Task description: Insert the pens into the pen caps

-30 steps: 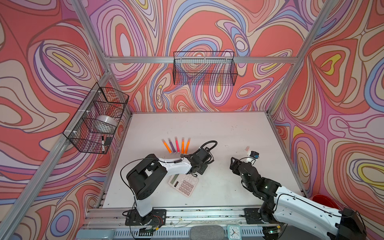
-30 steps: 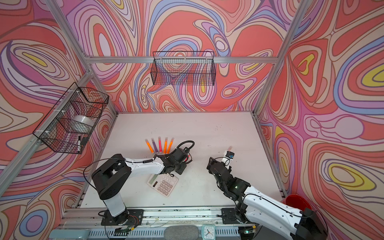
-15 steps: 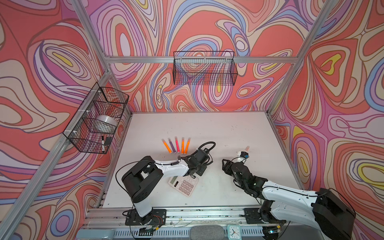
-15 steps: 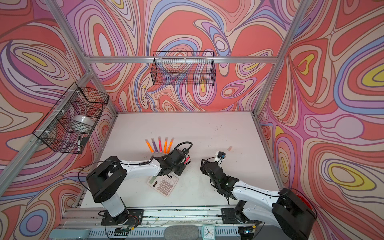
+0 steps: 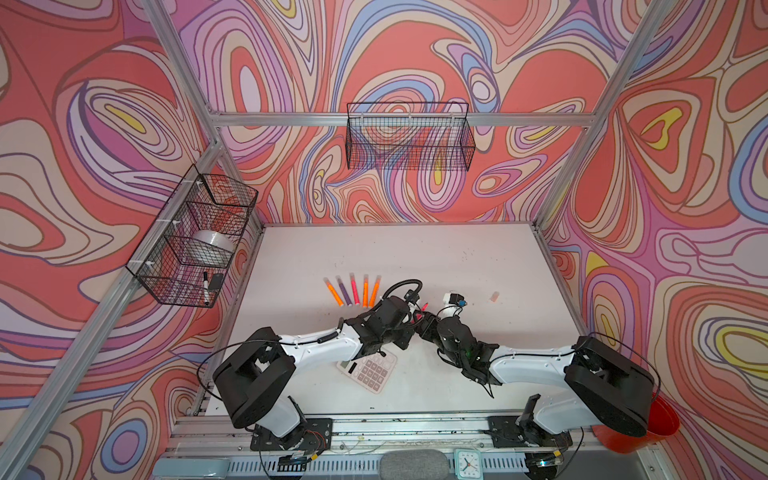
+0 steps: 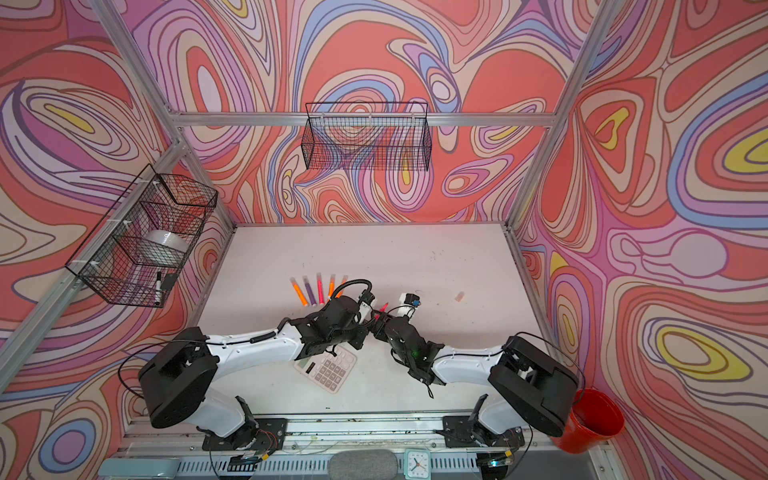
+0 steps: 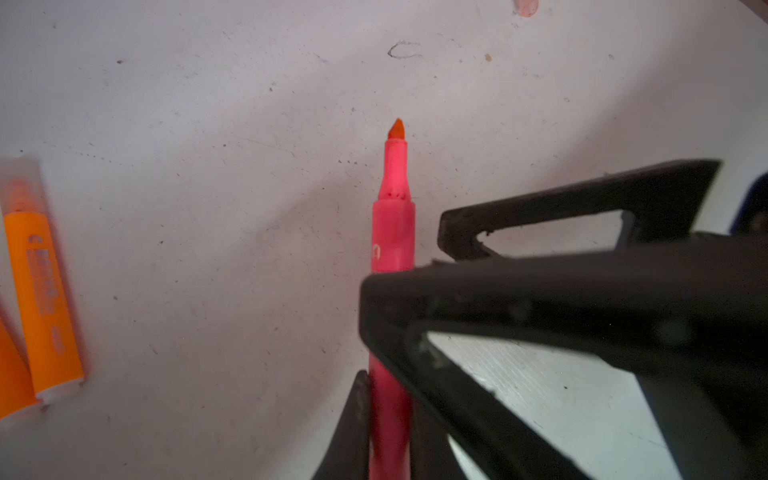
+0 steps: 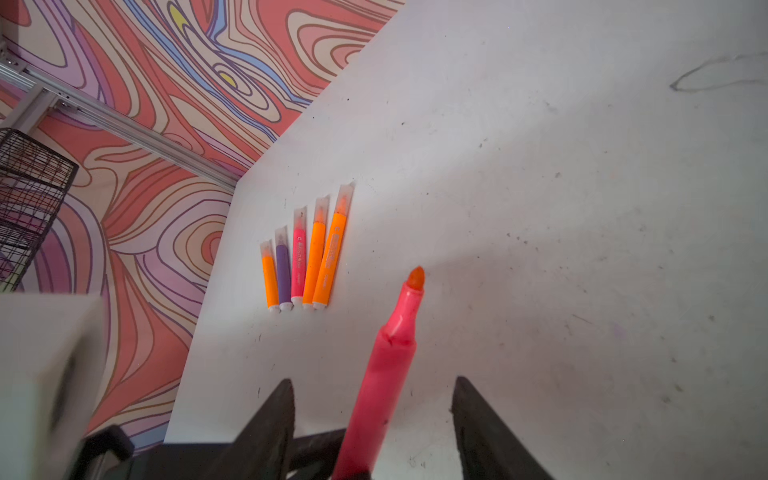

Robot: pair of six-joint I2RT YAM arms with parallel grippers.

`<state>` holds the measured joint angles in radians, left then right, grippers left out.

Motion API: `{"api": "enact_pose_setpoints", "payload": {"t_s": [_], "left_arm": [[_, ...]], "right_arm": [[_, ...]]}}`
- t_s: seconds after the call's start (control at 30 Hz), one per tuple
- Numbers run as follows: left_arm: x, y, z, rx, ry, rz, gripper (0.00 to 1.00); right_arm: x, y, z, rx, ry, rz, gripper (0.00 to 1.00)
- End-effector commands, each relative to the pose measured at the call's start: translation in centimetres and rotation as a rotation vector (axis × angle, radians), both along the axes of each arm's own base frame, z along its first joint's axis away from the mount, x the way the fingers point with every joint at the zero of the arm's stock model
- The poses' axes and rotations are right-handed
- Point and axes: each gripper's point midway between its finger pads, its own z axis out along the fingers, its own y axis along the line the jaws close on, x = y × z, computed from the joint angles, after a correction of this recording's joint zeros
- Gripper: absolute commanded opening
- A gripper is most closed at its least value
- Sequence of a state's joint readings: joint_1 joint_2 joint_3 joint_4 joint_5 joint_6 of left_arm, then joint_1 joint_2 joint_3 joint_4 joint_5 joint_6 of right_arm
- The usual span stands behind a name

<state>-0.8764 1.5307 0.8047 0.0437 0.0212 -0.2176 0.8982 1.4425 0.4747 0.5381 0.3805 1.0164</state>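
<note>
My left gripper [image 7: 388,415] is shut on an uncapped pink pen [image 7: 394,232] whose orange-tinted tip points away from it. In both top views this pen [image 5: 424,306] [image 6: 384,306] sticks up between the two grippers near the table's middle. My right gripper [image 8: 372,381] is open, with its jaws on either side of the pen's barrel [image 8: 386,374] and a gap on each side. Its black fingers [image 7: 582,286] cross the left wrist view beside the pen. One loose pen cap [image 5: 494,296] [image 6: 459,296] lies alone to the right. Several capped pens [image 5: 353,291] [image 8: 303,257] lie in a row.
A calculator [image 5: 368,370] lies under the left forearm near the front edge. A wire basket [image 5: 195,241] hangs on the left wall and another basket [image 5: 409,137] on the back wall. A red bucket [image 5: 656,419] stands off the table's front right corner.
My right gripper has swung left from near the loose cap to the pen in my left gripper, its jaws narrowing. The left gripper has stayed shut on the pen.
</note>
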Motion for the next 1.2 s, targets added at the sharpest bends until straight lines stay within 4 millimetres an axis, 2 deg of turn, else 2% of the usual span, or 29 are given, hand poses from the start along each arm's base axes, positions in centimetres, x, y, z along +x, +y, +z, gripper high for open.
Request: {"api": "enact_pose_setpoints", "payload": {"t_s": [0.0,0.3,0.47,0.6,0.73,0.87,1.07,1.17], "left_arm": [[-0.7,-0.5,1.4,-0.071,-0.007,-0.031,0.04],[-1.8,-0.5,2.5,-0.121,-0.011,-0.07,0.05],[-1.9,-0.3,2.6,-0.129,-0.021,-0.068,0.07],[-1.7,-0.3,2.7,-0.135,-0.027,-0.058,0.14],[-1.5,-0.7,3.1,-0.152,-0.029,-0.059,0.24],[-1.1,-1.2,3.1,-0.164,-0.042,-0.059,0.29],[-0.6,-1.8,2.6,-0.167,-0.035,-0.058,0.3],[-0.5,-2.1,2.7,-0.169,-0.032,-0.062,0.27]], "right_arm": [[0.8,0.3,1.5,0.059,-0.031,-0.041,0.57],[1.5,2.2,1.9,0.095,-0.027,-0.008,0.44],[1.6,2.3,2.2,0.097,-0.031,-0.003,0.15],[1.4,2.6,2.2,0.107,-0.026,0.011,0.0],[1.3,2.9,2.1,0.111,-0.016,0.024,0.0],[1.3,3.2,2.0,0.114,-0.012,0.038,0.0],[1.2,3.4,1.6,0.132,-0.011,0.048,0.0],[1.1,3.4,1.7,0.127,-0.007,0.048,0.0]]}}
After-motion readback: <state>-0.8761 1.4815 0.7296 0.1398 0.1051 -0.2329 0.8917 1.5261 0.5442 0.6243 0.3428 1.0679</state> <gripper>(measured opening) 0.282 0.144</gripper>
